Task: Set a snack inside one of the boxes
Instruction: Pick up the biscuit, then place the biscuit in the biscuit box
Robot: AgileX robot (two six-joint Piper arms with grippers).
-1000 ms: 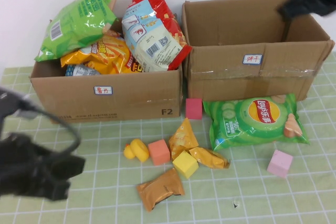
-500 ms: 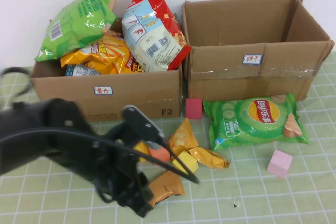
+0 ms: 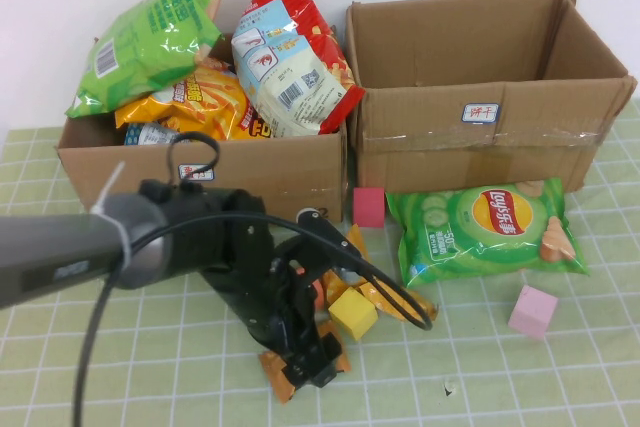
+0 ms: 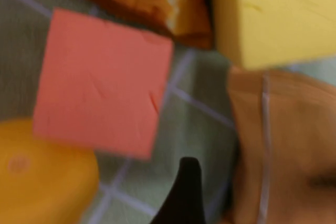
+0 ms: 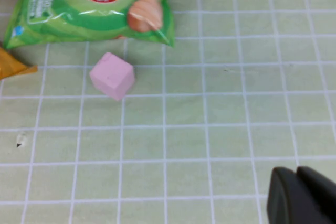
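Observation:
A brown snack packet (image 3: 275, 375) lies on the green mat in front of the left box (image 3: 260, 197). My left gripper (image 3: 312, 359) is low over it. In the left wrist view the packet (image 4: 283, 145) fills the space beside one black fingertip (image 4: 185, 192); the other finger is out of frame, so the jaws stand wide apart. Two orange snack packets (image 3: 352, 259) and a green Lay's bag (image 3: 485, 227) lie nearby. The left box is full of snack bags; the right box (image 3: 480, 137) is empty. My right gripper (image 5: 296, 198) is shut over bare mat, out of the high view.
Foam cubes lie around the packets: yellow (image 3: 353, 313), orange-pink (image 4: 100, 82), red (image 3: 369, 206) and pink (image 3: 532, 310). A yellow duck (image 4: 42, 177) sits next to the orange-pink cube. My left arm and its cable (image 3: 390, 297) cross the front left of the mat.
My left arm has swung in from the front left and come down over the brown packet. My right arm, at the right box's back corner a second ago, has left the high view.

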